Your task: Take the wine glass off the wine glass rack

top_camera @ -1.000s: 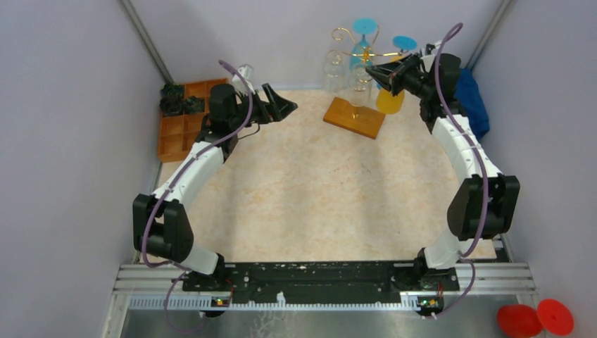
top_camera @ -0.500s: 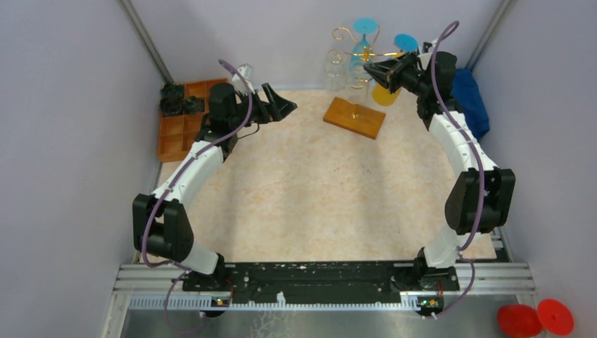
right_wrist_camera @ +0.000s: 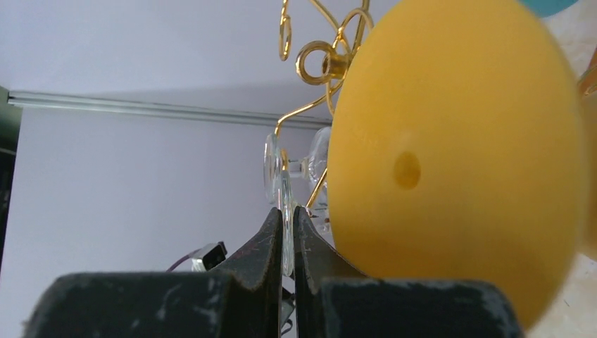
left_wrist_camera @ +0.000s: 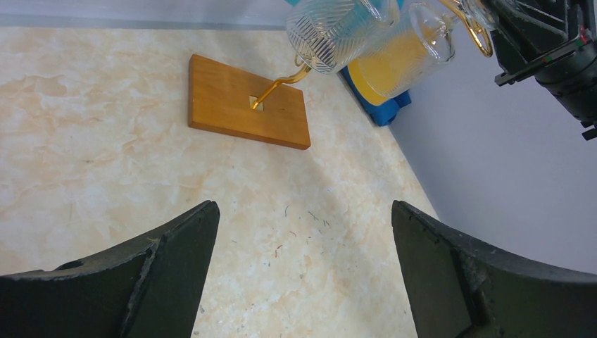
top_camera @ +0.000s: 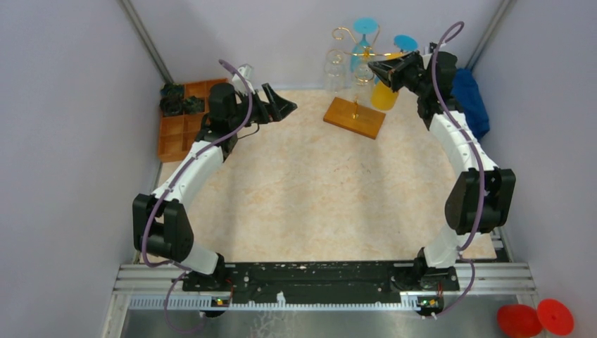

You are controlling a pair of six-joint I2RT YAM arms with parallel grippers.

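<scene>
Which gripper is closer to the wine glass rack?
Right. The right gripper sits shut among the hanging glasses of the wine glass rack; the left gripper hangs open well off to its left.

The wine glass rack [top_camera: 354, 116], upper middle, is gold wire on an orange-brown wooden base. Around it show a yellow wine glass [top_camera: 385, 96], a turquoise glass foot [top_camera: 365, 26] and a clear ribbed glass [left_wrist_camera: 331, 32]. The table [top_camera: 317, 190] is cream marbled with tan. An orange tray [top_camera: 169, 144] lies upper left and a blue cloth [top_camera: 470, 98] upper right.
</scene>
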